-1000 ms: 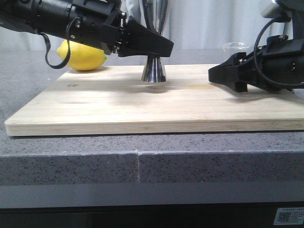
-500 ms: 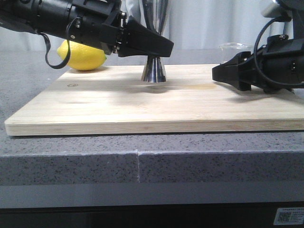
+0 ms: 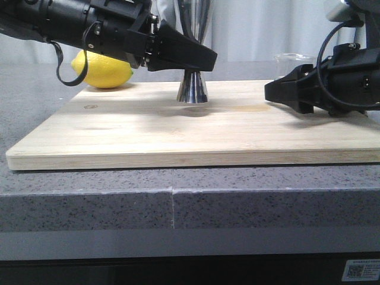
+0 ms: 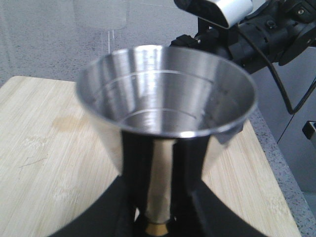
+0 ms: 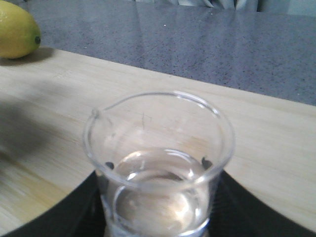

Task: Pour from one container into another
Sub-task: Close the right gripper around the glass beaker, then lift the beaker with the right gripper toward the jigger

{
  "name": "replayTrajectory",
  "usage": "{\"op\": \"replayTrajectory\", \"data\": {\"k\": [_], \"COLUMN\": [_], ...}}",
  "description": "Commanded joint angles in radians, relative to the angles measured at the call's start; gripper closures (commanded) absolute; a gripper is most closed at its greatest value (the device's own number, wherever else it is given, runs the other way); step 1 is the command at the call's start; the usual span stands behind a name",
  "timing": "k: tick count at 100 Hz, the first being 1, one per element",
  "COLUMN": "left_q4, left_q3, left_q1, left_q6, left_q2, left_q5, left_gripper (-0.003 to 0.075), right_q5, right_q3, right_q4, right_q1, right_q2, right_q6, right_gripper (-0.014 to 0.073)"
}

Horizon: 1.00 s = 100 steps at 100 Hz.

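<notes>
Wooden board (image 3: 196,127): jigger (image 4: 165,133), beaker (image 5: 158,168); no legible writing.

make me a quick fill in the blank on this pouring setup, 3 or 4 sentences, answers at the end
1. The left gripper is closed around the steel ____.
2. The glass beaker sits between the fingers of the ____ gripper.
3. The yellow fruit at the board's far left corner is a ____.
4. The jigger stands on a wooden cutting ____.

Missing words: jigger; right; lemon; board
</notes>
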Motion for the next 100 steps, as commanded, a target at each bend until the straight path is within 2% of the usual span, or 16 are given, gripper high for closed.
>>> {"op": "replayTrajectory", "data": {"k": [1, 73, 100], "left_q4": [-0.066, -0.065, -0.065], "left_q3": [-0.029, -0.029, -0.029], "left_q1": [-0.007, -0.007, -0.007], "left_q6": [-0.012, -0.012, -0.016], "left_q2": [-0.067, -0.067, -0.067], "left_q5": [-0.048, -0.048, -0.048], "left_gripper": [0.0605, 0.0605, 0.0605], "right_q5": [-0.078, 0.093, 0.137], "right_q3": [-0.023, -0.139, -0.139], "right_q4": [0.013, -0.070, -0.139], "right_q1": [-0.005, -0.005, 0.001], "right_q2": [-0.041, -0.140, -0.207], "right_q6": [0.000, 0.000, 0.045], "right_gripper": [0.0274, 0.0274, 0.0274]}}
